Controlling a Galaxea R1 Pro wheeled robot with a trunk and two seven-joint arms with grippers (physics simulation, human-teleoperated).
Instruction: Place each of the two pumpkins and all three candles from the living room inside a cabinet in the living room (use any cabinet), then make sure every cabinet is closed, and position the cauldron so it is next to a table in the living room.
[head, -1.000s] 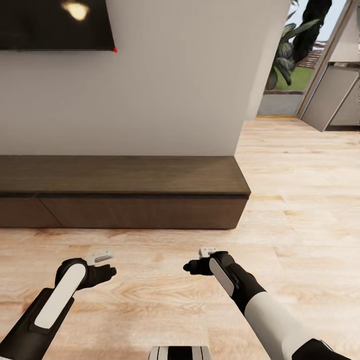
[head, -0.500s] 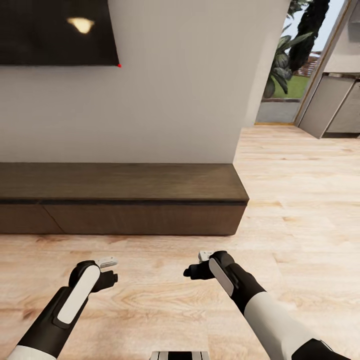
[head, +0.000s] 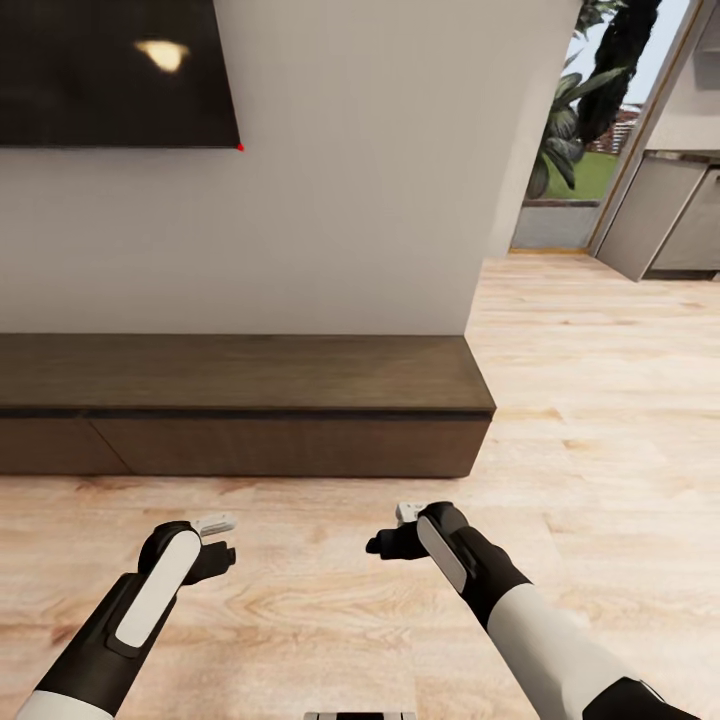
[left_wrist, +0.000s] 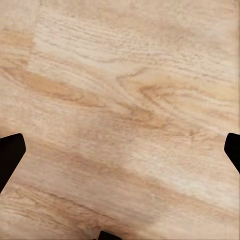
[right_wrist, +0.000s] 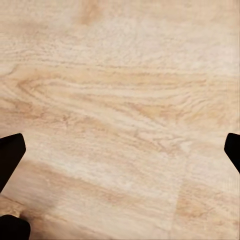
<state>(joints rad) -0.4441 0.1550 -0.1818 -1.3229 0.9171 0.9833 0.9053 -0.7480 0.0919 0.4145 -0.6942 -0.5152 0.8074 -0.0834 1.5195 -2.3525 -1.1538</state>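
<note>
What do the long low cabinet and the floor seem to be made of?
The cabinet looks like dark brown wood with a matte finish: faint grain runs along its top and fronts. The floor looks like light wood planks, perhaps laminate: clear grain and plank seams, with a slight sheen.

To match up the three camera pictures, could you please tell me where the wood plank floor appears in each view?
Head view: floor spans the lower half, before the cabinet, under left claw and right claw.
Left wrist view: floor between the claw's fingertips.
Right wrist view: likewise.
Shared landmark: pale plank grain.
</note>
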